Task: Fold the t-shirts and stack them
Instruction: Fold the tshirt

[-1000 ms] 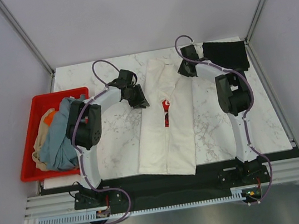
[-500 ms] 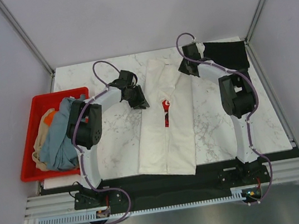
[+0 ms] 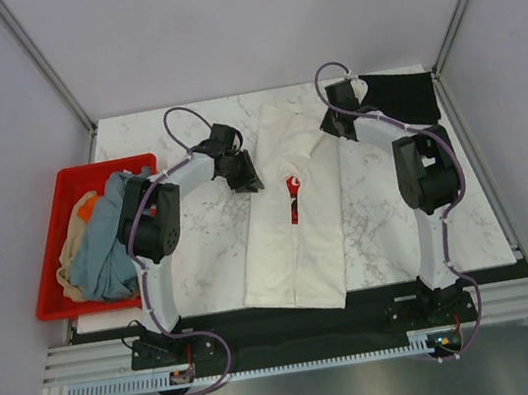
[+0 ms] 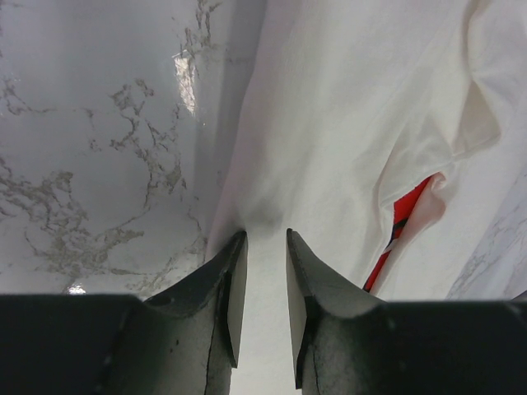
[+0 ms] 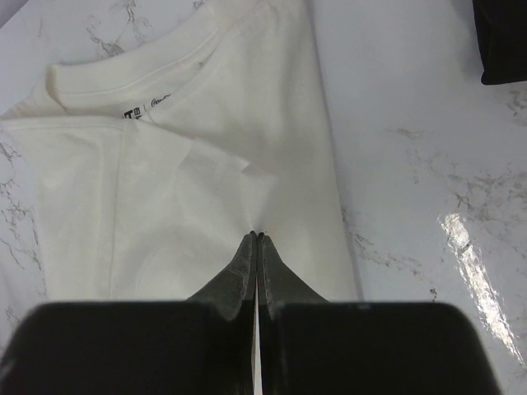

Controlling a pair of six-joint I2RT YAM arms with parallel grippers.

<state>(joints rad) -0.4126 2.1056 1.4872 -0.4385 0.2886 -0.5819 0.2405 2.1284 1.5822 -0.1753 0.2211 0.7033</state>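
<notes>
Right wrist: closed hand [image 5: 258, 237] on t-shirt [image 5: 165, 181]

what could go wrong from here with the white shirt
1. The right gripper is shut with its tips on the cream-white shirt below the collar. If it slides, it could drag and wrinkle the fold.
2. The left gripper is open right at the shirt's edge. Closing there may catch only the top layer, loosening the flap by the red print.

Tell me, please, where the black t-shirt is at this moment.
In the top view, the black t-shirt lies on the far right corner of the marble table, just right of the right gripper and apart from the cream-white t-shirt.
</notes>
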